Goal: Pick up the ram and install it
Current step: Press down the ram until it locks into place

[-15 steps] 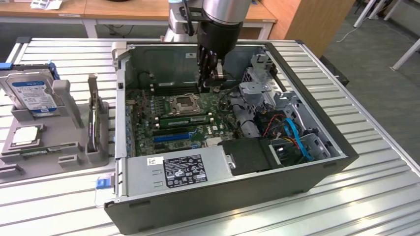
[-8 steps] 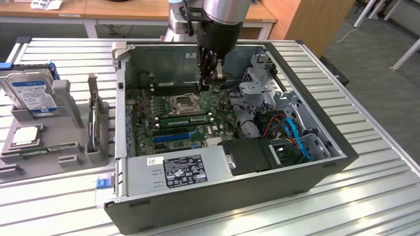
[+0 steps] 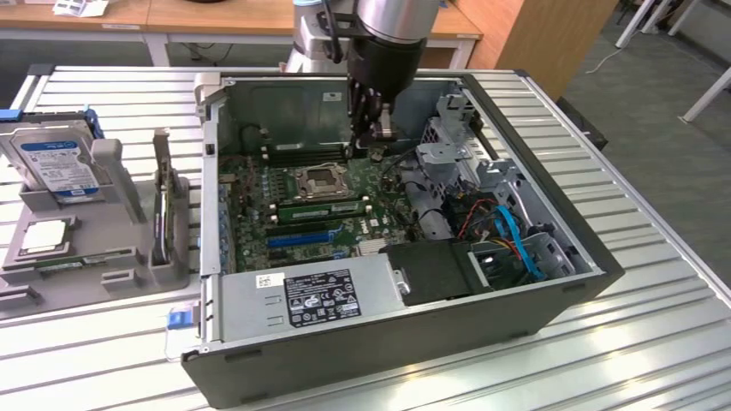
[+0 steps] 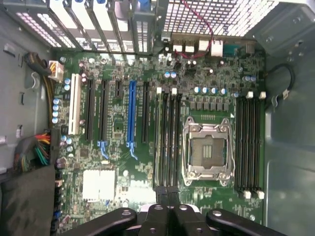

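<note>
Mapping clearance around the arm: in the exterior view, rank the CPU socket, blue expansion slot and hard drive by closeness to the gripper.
1. CPU socket, just below the gripper.
2. Blue expansion slot, lower on the motherboard.
3. Hard drive, outside the case, exterior view's far left.

In the exterior view, the black end effector hid part of the green motherboard; the arm's upper part was cut off at the frame's top edge.

A ribbed metal bench carries an open computer case near its middle and, toward the exterior view's left, a grey parts holder with a hard drive.
</note>
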Controlling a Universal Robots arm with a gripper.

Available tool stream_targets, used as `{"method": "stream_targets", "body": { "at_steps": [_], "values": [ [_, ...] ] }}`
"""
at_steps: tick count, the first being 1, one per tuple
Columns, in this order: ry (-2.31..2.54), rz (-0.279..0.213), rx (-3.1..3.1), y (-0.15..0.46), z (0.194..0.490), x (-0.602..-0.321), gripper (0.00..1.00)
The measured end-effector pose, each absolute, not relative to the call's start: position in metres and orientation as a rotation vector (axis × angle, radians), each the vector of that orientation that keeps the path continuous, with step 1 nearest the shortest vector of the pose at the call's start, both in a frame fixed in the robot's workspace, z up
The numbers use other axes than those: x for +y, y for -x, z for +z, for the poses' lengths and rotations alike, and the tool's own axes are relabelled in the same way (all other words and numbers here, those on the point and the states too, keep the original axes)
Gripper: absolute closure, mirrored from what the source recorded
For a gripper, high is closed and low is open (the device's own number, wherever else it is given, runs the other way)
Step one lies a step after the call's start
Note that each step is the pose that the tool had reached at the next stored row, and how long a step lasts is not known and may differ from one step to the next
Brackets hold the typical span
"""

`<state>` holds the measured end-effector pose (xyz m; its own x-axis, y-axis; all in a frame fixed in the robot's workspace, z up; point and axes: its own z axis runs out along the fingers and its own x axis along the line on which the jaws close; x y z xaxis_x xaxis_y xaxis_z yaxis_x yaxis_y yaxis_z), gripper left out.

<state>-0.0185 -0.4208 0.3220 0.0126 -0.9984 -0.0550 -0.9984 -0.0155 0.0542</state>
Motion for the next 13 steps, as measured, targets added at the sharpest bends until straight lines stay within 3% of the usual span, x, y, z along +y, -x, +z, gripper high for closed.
{"method": "stream_targets", "body": {
  "at_steps": [13],
  "values": [
    [2.236, 0.122, 2.204, 0.002, 0.321, -0.422, 0.90]
  ]
}}
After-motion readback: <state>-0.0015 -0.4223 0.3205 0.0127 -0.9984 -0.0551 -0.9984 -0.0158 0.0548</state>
